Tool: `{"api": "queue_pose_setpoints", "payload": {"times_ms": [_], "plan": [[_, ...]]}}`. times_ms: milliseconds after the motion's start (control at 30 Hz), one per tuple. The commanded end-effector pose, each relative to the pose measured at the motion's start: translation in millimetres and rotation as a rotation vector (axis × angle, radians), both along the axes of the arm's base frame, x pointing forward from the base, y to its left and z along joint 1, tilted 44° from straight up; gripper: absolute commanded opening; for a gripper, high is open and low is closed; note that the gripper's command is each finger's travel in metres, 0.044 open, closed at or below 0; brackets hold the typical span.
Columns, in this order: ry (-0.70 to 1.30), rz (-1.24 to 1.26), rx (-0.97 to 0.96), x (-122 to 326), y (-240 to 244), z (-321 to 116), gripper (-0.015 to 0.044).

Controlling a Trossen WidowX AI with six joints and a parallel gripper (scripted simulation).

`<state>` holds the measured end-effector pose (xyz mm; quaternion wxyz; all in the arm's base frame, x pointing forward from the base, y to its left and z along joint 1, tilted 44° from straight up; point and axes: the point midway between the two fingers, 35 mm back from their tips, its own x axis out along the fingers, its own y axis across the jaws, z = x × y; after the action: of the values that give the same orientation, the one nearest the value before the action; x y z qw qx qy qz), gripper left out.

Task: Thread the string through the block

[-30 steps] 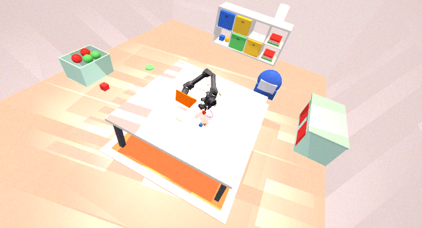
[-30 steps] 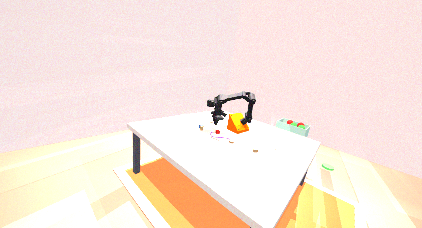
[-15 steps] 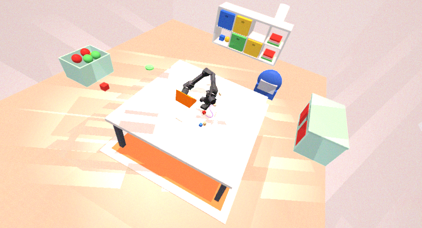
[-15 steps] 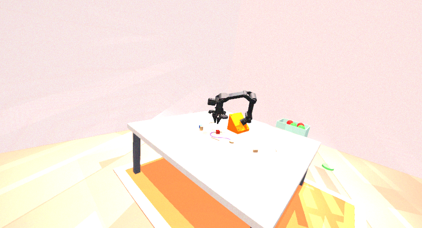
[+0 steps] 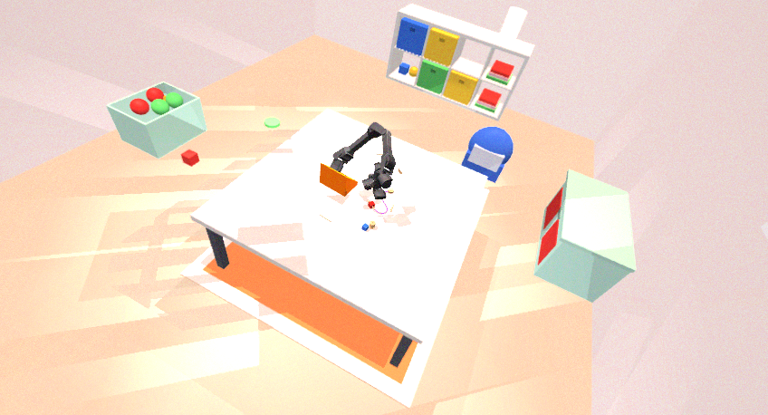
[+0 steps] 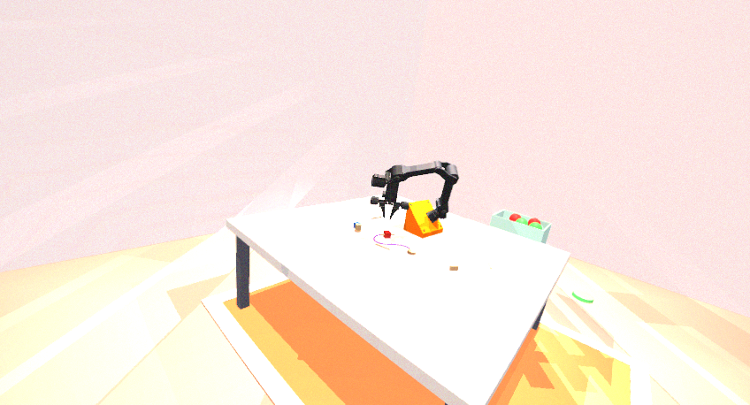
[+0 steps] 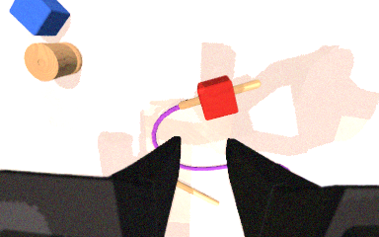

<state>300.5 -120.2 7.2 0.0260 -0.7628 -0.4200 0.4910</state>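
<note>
The bench (image 5: 344, 260) (image 6: 368, 295) is white-topped and stands on an orange mat (image 5: 302, 287) (image 6: 325, 338) before pale walls. On it, the stick (image 7: 248, 87) passes through the red block (image 5: 371, 205) (image 6: 386, 233) (image 7: 218, 99), showing at both sides. Its free tip lies on the far side from the purple string (image 5: 381, 212) (image 6: 374, 240) (image 7: 154, 132), which is fastened to its other end.

The end effector (image 5: 379, 195) (image 6: 387, 217) (image 7: 203, 144) is partly open, its fingers apart with nothing between them. In the wrist view the stick lies ahead of the fingertips, its long axis running crosswise to them, the free tip up and to the right. The next move, in my judgement, is to reach that tip and draw the string through.

The wrist view alone shows plainly the stick emerging on both sides; the top view is too small to confirm it. The exterior view shows the fingertips raised above the bench, and the string's run to the button (image 6: 411, 252), which the wrist view omits.
</note>
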Motion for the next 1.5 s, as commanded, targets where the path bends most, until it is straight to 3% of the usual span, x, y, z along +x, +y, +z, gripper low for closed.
{"api": "queue_pose_setpoints", "payload": {"times_ms": [0, 700, 1467], "plan": [[-0.536, 0.616, -0.121, -19.5, 12.5, 0.6, 0.0125], [-1.251, 1.389, -0.27, -34.8, 22.5, 4.1, 0.0125], [-1.268, 1.408, -0.274, -34.8, 23.7, 2.9, 0.0125]]}}
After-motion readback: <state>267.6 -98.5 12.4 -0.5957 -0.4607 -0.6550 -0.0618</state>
